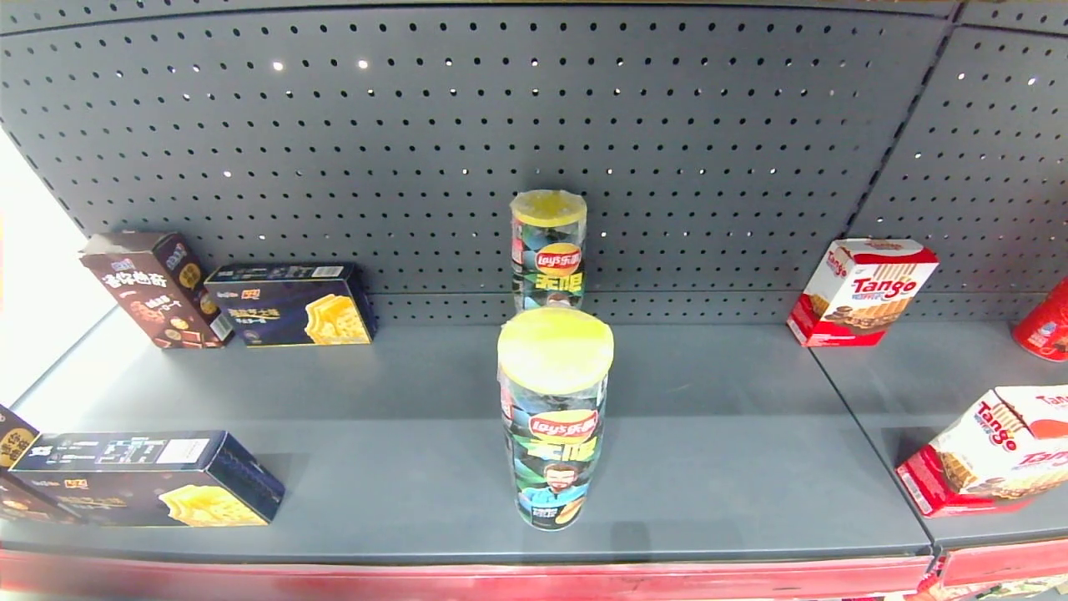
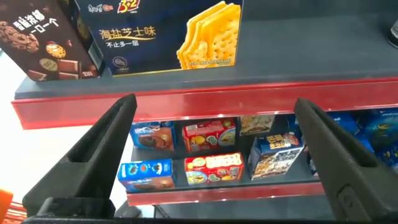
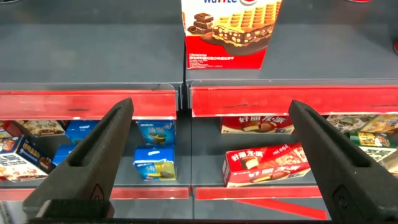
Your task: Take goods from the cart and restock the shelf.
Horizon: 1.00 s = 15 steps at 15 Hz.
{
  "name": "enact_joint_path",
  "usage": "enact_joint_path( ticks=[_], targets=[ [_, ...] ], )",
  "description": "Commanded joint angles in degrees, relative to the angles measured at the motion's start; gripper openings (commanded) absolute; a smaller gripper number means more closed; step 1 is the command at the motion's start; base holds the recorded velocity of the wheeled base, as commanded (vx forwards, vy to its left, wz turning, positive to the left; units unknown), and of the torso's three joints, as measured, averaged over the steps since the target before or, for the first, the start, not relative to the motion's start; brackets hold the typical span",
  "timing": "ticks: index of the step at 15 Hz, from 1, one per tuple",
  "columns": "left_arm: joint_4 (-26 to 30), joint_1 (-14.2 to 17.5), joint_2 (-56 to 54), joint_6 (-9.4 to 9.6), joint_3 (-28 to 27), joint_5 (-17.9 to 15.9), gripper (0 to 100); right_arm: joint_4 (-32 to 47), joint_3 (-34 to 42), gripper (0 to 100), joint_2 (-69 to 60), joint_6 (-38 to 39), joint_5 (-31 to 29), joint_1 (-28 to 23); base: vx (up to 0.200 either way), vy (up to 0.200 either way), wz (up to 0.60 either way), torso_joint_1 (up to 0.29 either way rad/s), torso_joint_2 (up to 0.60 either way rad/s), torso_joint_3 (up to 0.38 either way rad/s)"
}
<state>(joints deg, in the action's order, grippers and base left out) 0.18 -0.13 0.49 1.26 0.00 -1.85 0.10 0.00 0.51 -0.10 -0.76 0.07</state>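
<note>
Two tall chip cans with yellow lids stand on the grey shelf (image 1: 734,451): one near the front edge (image 1: 554,417), the other behind it against the pegboard (image 1: 548,249). My left gripper (image 2: 211,134) hangs open below the shelf's red front lip, in front of a dark blue cracker box (image 2: 165,37) and a brown cookie box (image 2: 46,40). My right gripper (image 3: 211,134) is open too, level with the red lip, in front of a red-and-white wafer box (image 3: 227,31). Neither gripper holds anything.
Dark cracker and cookie boxes stand at the shelf's left (image 1: 288,305) and front left (image 1: 150,480). Red-and-white wafer boxes sit at the right (image 1: 863,292) and front right (image 1: 984,455), a red can at the far right (image 1: 1043,321). Lower shelves hold several small boxes (image 2: 208,152).
</note>
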Motion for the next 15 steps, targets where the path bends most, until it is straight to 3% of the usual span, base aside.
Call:
enact_joint_path(
  ticks=[1,4,6,12,15],
  targets=[
    [-0.09,0.05,0.13,-0.29,0.00,0.53,100,-0.01,0.00,100,0.10,-0.17,0.05,0.01,0.000,0.000,0.00,0.000,0.00,0.000],
    [-0.09,0.05,0.04,-0.46,0.00,0.89,100,0.08,0.00,100,0.10,-0.17,0.14,0.01,0.000,0.000,0.00,0.000,0.00,0.000],
    [-0.09,0.05,0.04,-0.73,0.00,0.97,100,-0.01,0.00,100,0.10,-0.08,0.05,0.01,0.000,0.200,0.00,0.000,0.01,-0.002],
    [-0.09,0.05,0.13,-0.64,0.00,0.62,100,0.08,0.00,100,0.10,-0.17,0.05,0.01,0.000,0.000,0.00,0.000,0.00,0.000],
    [-0.09,0.05,0.13,-0.90,0.00,0.71,100,0.08,0.00,100,0.10,-0.17,0.05,0.01,0.000,0.200,0.00,-0.004,0.01,0.004]
  ],
)
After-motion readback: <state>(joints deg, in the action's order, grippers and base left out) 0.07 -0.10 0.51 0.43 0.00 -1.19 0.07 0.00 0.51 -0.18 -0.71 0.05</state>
